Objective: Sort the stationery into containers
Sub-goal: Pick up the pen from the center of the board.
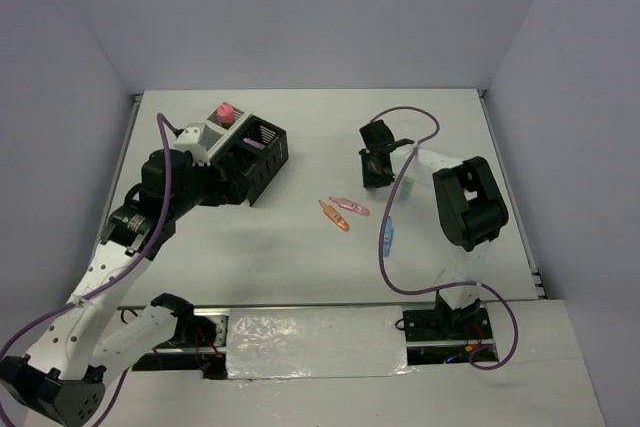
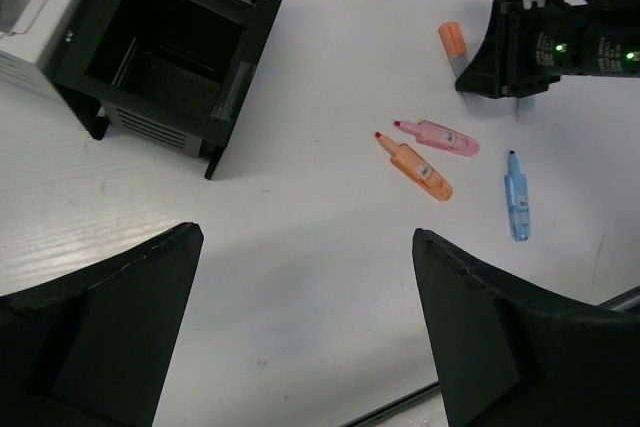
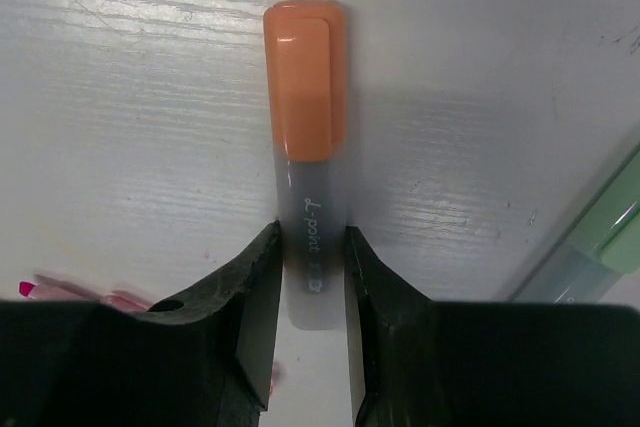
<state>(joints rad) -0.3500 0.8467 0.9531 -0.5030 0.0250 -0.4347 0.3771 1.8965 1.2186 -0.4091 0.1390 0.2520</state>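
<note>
My right gripper point(image 3: 312, 277) is shut on the grey barrel of an orange-capped marker point(image 3: 305, 77) that lies against the table at the right middle point(image 1: 375, 175). A green marker point(image 3: 600, 237) lies just to its right. An orange highlighter point(image 2: 420, 169), a pink highlighter point(image 2: 440, 137) and a blue-capped pen point(image 2: 516, 209) lie loose on the table centre. My left gripper point(image 2: 308, 327) is open and empty, hovering beside the black bins point(image 2: 165, 57). The bin cluster point(image 1: 235, 152) stands at the back left, with a pink-capped bottle point(image 1: 225, 109) in a white bin.
A white bin point(image 2: 30, 7) adjoins the black ones on the left. A purple item point(image 1: 250, 144) shows in the rear black bin. The right arm's cable point(image 1: 385, 227) loops over the table near the blue pen. Grey walls enclose the table.
</note>
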